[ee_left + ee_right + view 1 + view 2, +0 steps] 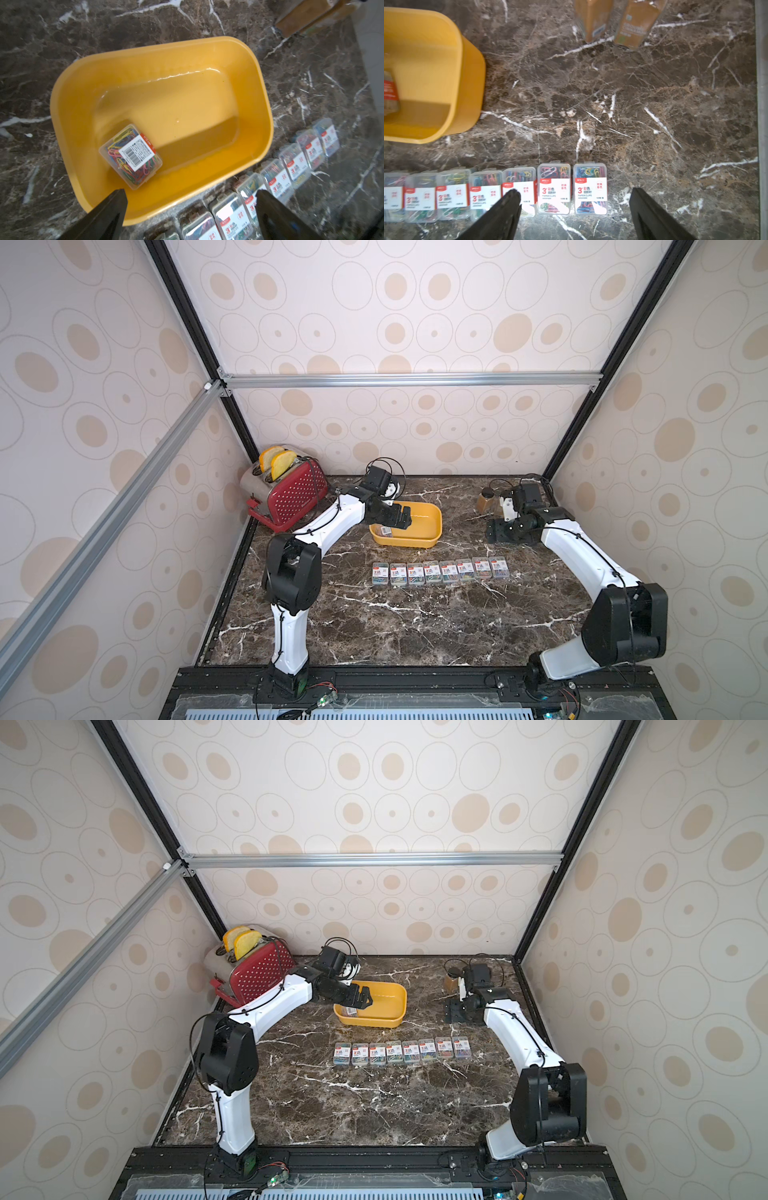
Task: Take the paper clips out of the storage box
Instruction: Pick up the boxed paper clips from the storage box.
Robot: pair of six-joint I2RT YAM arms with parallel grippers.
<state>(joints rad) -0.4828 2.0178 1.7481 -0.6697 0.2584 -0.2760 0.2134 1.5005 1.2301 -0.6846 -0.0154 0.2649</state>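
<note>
A red toaster (291, 497) with two bread slices (277, 462) in its slots stands well to the left of the left gripper (402, 517), behind that arm's white link. The left gripper hangs over the left end of the storage box (432, 516), the yellow tub on the marble table (415, 626). In its wrist view the two black fingers (112, 209) are spread wide with nothing between them; it holds nothing. One clip box (131, 155), barcode label up, lies inside the tub in the corner nearest that finger, just ahead of its tip and apart from it.

On the robot's side of the tub, below and to the right of the left gripper, a row of clip boxes (440, 571) lies on the table: eight of them, side by side, labels up, all outside the tub.

The right gripper (496, 531) hangs past the row's right end, well to the right of the tub. Its fingers (500, 216) also stand wide apart and empty; seen from its wrist, the row's last two boxes lie on the table beneath the gap. Two brown jars (633, 22) stand ahead of it across bare marble.
</note>
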